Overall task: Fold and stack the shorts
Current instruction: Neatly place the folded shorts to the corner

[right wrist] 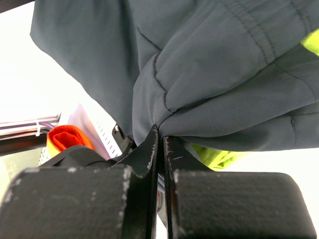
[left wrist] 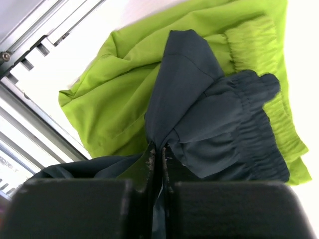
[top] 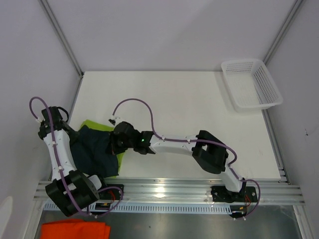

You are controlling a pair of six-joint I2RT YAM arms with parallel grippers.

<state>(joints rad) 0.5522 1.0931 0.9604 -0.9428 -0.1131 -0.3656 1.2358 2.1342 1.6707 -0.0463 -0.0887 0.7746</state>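
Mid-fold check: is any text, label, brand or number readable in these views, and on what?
None readable.
Dark shorts: no tag, print or logo showing.
Lime green shorts: none showing.
White basket: none.
Orange cloth: none.
Left arm and right arm: no legible markings.

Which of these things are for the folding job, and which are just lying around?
For the job: dark shorts, pinched by the left gripper and the right gripper; green shorts underneath.
Just lying about: white basket, far right; orange cloth, near left.
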